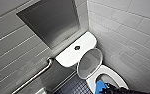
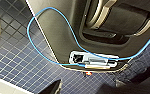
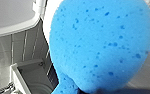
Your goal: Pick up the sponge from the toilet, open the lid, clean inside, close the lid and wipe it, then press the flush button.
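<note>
**Blue sponge [image 1: 101, 87] clamped in the right gripper [image 1: 106, 89] over the left side of the open toilet [image 1: 114, 73].**
The gripper was closed on the sponge's near end. That end was squeezed narrow, and the rest bulged out wide and rounded beyond the gripper. The sponge hung at the bowl's left rim, at the tip of the dark arm that reached in from the right; whether it touched the ceramic could not be told. Its long axis ran away from the gripper, roughly toward the lid [image 1: 89, 62], which stood raised against the tank top [image 1: 71, 55] with its hollow underside facing the bowl. The flush button [image 1: 77, 47] sat mid-tank, well apart from the sponge. A grab bar [image 1: 38, 75] crossed the tiled wall left of the toilet.
</note>
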`<state>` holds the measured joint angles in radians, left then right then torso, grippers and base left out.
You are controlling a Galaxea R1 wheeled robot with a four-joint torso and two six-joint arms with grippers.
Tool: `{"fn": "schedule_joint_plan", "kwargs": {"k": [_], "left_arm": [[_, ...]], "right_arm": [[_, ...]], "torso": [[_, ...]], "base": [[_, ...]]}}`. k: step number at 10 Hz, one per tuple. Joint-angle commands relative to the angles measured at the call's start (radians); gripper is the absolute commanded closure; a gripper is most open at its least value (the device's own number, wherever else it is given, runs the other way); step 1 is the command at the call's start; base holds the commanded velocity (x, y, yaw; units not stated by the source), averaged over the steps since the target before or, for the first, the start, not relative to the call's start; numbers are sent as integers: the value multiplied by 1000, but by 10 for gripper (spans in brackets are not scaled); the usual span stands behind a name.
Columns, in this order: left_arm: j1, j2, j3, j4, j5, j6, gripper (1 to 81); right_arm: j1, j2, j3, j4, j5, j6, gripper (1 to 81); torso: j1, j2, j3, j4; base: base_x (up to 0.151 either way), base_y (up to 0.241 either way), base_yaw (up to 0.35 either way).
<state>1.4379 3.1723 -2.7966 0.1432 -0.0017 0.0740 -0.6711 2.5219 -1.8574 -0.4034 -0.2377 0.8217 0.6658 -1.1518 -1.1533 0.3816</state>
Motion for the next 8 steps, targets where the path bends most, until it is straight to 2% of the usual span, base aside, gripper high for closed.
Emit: {"fn": "schedule_joint_plan", "kwargs": {"k": [1,4,8], "left_arm": [[37,-14,-8,3,91,1,10],[36,-11,-8,4,91,1,10],[36,-11,-8,4,89,1,10]], "right_arm": [[15,-83,107,-18,-43,16,811],[-14,-189,193,-20,-32,20,811],[-81,-254,216,-18,1,20,811]], "torso": [[0,0,0,0],[0,0,0,0],[0,0,0,0]], "base": [[0,0,0],[0,0,0],[0,0,0]]}}
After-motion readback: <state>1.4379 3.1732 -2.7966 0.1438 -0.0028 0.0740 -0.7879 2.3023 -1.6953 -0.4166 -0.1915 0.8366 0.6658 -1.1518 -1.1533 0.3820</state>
